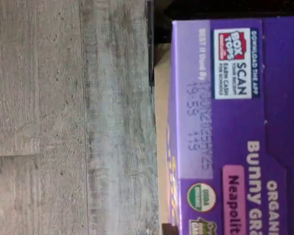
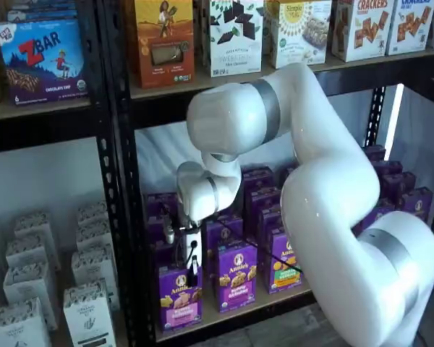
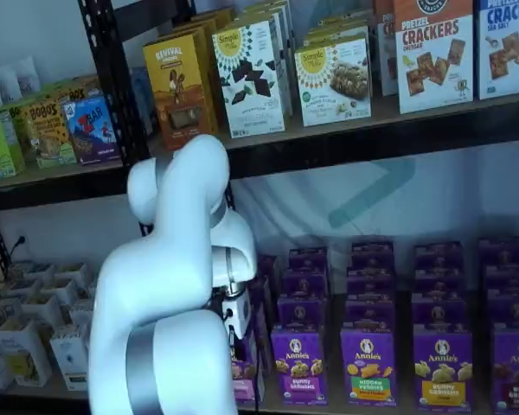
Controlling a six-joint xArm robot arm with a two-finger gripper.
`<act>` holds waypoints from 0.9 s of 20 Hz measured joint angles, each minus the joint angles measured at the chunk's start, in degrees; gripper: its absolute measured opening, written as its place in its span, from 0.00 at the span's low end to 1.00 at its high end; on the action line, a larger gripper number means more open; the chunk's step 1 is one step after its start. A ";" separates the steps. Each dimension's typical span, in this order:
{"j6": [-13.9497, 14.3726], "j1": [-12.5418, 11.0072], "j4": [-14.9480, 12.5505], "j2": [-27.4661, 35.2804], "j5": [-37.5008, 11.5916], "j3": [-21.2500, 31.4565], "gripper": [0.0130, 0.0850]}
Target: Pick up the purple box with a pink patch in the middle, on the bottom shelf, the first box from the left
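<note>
Item: purple box point(image 2: 179, 297). It stands upright at the front left end of the bottom shelf point(image 2: 231, 315), just beside the black upright post point(image 2: 125, 210). The front shows a round white logo, tan snack pieces and a pink patch. In a shelf view only a sliver of it point(image 3: 245, 378) shows past my arm. The wrist view shows its top flap close up point(image 1: 235, 127): a lighter purple strip with a printed date, a white school-coupon label, a green-and-white organic seal and a pink tab.

Item: my claw point(image 2: 192, 269). It hangs directly over the purple box, its black fingers reaching down to the top edge of the box. The fingers show as one dark shape, so I cannot tell whether they are spread, pressed together or pinching the carton. In a shelf view the white claw body point(image 3: 238, 312) sits just above the same box.

Item: neighbouring stock. A second purple carton point(image 2: 236, 275) stands just to the side of the first, then one with a green patch point(image 2: 285, 258); further rows of purple boxes stand behind them.

Item: floor. Grey wood planks point(image 1: 68, 117) lie beyond the tan shelf edge.
</note>
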 joint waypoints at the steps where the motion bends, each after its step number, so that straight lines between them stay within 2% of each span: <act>1: 0.33 0.03 -0.35 -0.12 -0.40 0.29 0.33; 11: 0.94 0.12 -1.01 -3.69 -1.94 5.32 0.33; 12: 0.69 0.08 -0.78 -4.32 -2.16 6.20 0.28; 13: 0.71 0.06 -0.83 -4.57 -2.68 6.67 0.28; 18: 2.01 -0.28 -2.68 -7.79 -4.27 10.99 0.28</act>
